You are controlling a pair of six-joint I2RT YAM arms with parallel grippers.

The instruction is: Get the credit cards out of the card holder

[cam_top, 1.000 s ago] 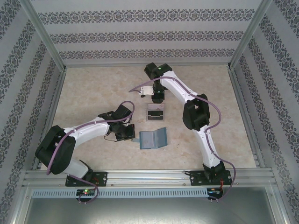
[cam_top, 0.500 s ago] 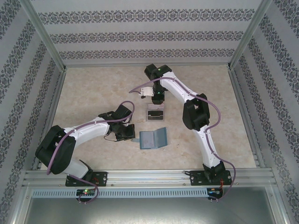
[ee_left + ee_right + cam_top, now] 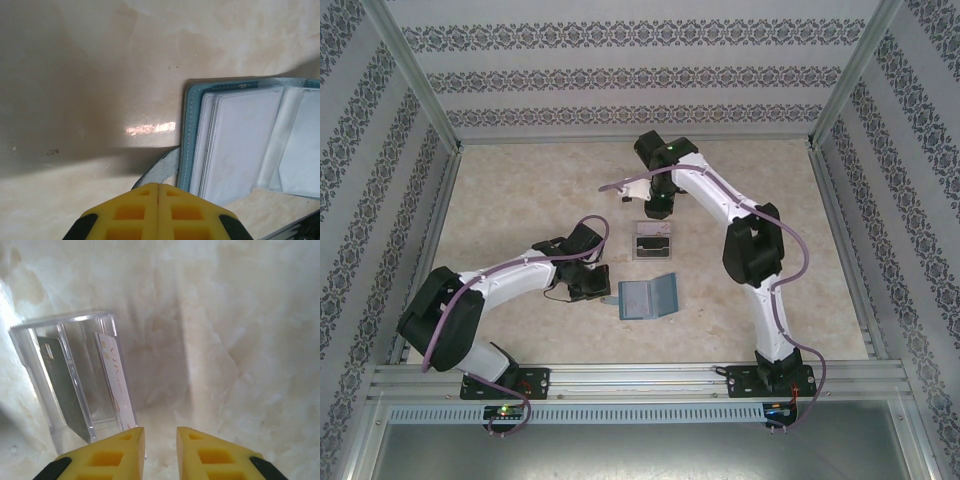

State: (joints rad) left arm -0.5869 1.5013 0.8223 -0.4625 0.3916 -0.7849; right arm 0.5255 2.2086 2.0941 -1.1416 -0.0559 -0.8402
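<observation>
The card holder point(image 3: 235, 145) is laid open, its grey tab point(image 3: 162, 167) met by the left gripper point(image 3: 158, 187), pressed together. The right gripper point(image 3: 160, 436), slightly parted and empty beside the clear tray point(image 3: 75, 321) with two credit cards point(image 3: 62, 385), should be aligned squarely with any card edge left

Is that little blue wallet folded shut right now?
No, the card holder lies spread open, its pale inside facing up.

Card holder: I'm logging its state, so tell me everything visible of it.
The card holder lies open on the table, teal cover down, pale clear-looking pocket sleeves up, no card showing in them. Its grey tab points toward the shut left gripper; whether they touch is unclear.
</observation>
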